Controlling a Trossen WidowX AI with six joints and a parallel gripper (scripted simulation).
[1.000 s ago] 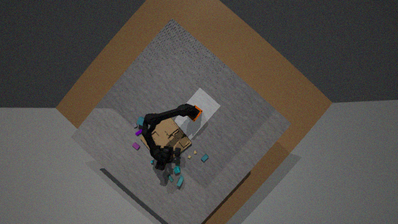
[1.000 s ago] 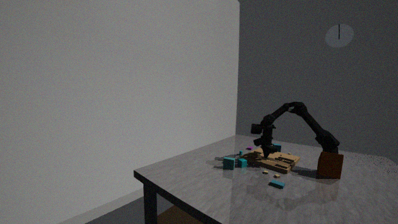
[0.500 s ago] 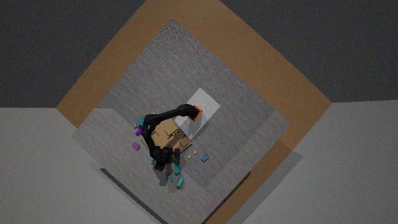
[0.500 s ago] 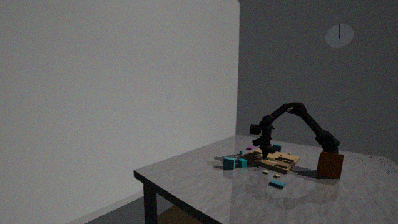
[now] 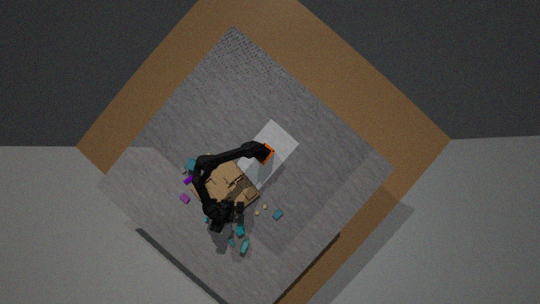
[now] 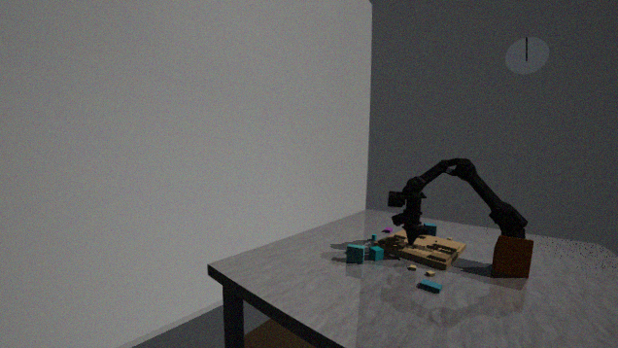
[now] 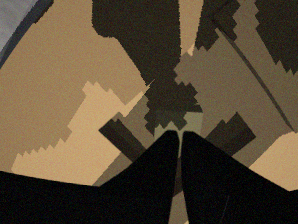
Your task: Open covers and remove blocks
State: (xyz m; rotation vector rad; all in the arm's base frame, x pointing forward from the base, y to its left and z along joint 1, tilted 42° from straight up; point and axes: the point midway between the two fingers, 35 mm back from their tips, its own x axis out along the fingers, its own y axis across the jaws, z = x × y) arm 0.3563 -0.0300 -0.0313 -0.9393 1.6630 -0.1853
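The tan puzzle board lies on the grey table; it also shows in the exterior view. My gripper is low over the board's near end, tip down. In the wrist view the fingers are almost together with nothing between them, just above the board's tan surface and its dark recesses. Teal blocks lie on the table beside the board, and one more lies at its far side. Purple blocks lie to the board's left.
Two small tan pieces lie on the table near the board. The arm's orange base stands behind the board on a pale plate. The table edge runs in front of the teal blocks.
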